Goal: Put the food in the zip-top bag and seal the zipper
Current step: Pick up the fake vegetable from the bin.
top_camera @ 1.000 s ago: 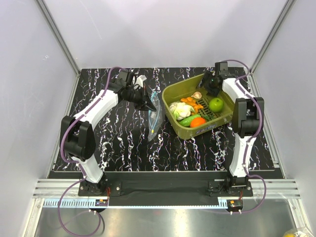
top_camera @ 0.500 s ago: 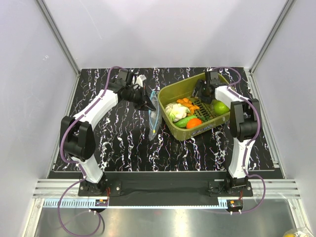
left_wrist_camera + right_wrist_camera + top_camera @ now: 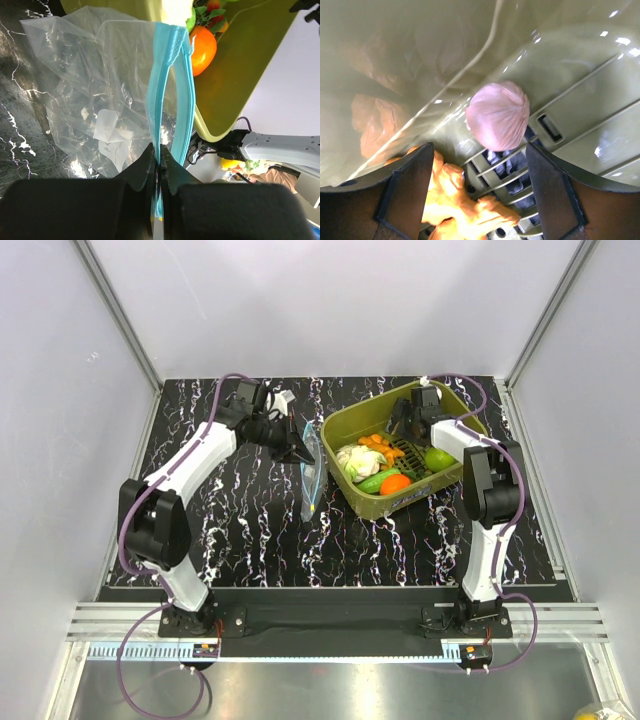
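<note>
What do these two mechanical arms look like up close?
The left arm and right arm match: smooth white rounded shells joined by chunky black joints. A thin purple cable loops along each one and down past its base. Each arm ends in dark, blocky jaws.

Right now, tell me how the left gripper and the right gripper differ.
The left gripper is shut on the zipper of the zip-top bag; the right gripper is open and holds nothing. The left gripper is outside the green tub, beside it; the right gripper is inside the tub, facing the garlic bulb.
</note>
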